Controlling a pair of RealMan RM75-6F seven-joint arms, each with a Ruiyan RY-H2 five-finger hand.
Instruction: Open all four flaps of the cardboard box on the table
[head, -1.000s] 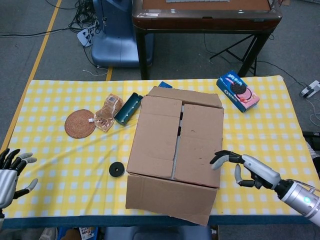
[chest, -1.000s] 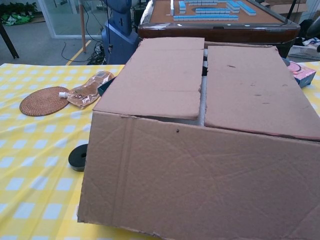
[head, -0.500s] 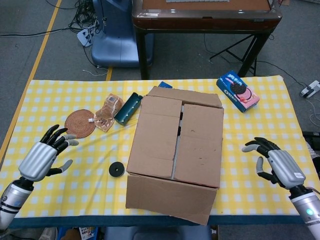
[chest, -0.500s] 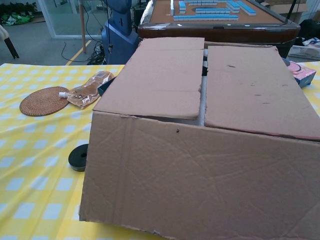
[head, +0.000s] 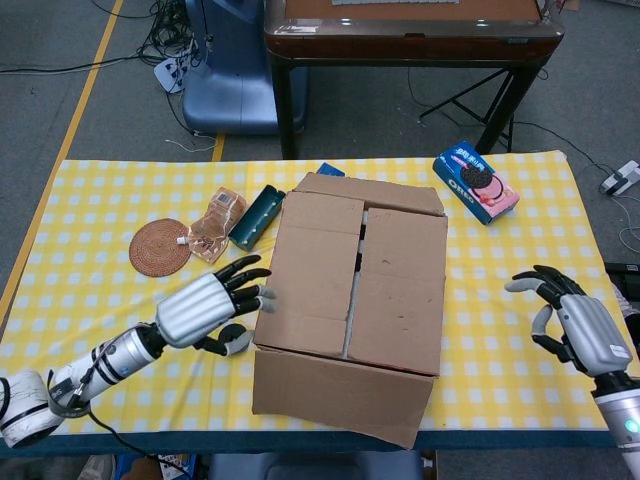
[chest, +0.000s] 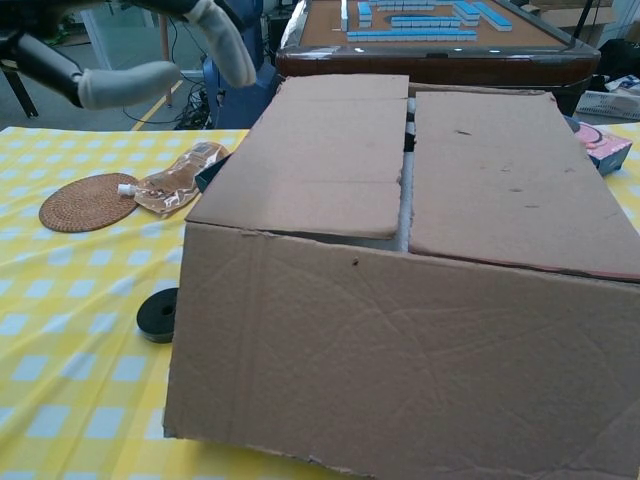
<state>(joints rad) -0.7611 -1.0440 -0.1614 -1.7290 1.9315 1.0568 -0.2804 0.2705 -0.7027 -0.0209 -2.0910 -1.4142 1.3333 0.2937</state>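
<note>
The yellow-checked table (head: 90, 190) carries a cardboard box (head: 350, 300), woven coaster (head: 159, 247), black disc (head: 233, 335) — and cookie box (head: 476, 181).

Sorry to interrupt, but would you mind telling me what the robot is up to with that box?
It is setting up to open the cardboard box on the table, whose top flaps lie closed with a narrow gap between them. The left hand is at the box's left side, fingers spread, close to the left flap's edge; whether it touches is unclear. The right hand hovers open, well clear of the box on the right. Neither hand holds anything, and no flap is lifted.
</note>
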